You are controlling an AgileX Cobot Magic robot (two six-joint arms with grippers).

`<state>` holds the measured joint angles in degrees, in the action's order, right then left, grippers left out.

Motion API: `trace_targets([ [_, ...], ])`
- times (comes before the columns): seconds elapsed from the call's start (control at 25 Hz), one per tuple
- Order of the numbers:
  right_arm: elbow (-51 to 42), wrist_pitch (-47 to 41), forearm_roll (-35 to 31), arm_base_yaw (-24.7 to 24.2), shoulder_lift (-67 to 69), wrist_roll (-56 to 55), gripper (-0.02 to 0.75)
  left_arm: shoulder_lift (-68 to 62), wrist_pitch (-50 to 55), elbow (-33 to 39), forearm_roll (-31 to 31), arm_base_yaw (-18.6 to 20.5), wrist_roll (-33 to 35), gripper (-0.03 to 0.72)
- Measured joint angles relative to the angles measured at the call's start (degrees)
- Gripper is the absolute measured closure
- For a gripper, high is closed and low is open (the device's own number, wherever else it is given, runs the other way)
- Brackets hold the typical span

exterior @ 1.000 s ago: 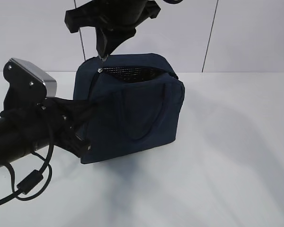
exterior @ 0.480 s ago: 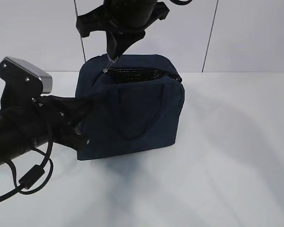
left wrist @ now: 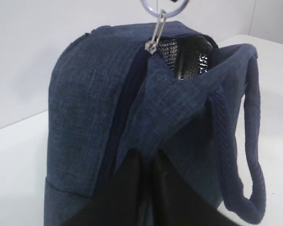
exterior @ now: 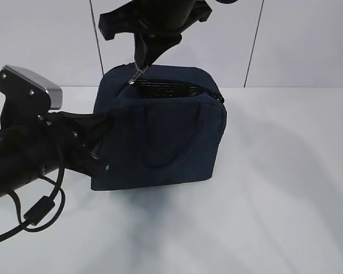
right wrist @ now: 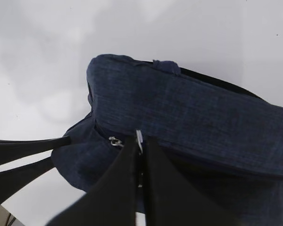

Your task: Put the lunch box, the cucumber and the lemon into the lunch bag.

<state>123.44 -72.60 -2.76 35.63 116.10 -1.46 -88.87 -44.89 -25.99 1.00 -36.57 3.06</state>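
On the left of the exterior view the left arm reaches in along the white table [exterior: 274, 217], a black cable looped beneath it. Its left gripper [exterior: 106, 123] has its fingers pressed together on the navy fabric at the left end of the lunch bag [exterior: 160, 142]; the left wrist view shows the two dark fingers [left wrist: 127, 188] meeting with a fold of the bag's cloth caught between them.

The lunch bag stands upright at the middle of the table, a loop handle [exterior: 166, 134] hanging down its front face. Its top zipper is partly open, showing a silvery lining [exterior: 166, 89] inside; what lies in the bag cannot be made out.

From above, the right gripper [exterior: 142, 65] comes down over the bag's upper left corner, its fingers closed on the metal ring pull [left wrist: 161, 5], which stands up taut from the zipper slider [exterior: 131, 81]
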Motion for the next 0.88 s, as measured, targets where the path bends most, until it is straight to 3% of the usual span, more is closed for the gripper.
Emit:
trace_targets([
  [0.88,-1.1,0.7,-6.9,-0.5,5.1,3.1,0.717,-0.4,0.7,0.2,-4.7,0.3,0.0,0.672],
])
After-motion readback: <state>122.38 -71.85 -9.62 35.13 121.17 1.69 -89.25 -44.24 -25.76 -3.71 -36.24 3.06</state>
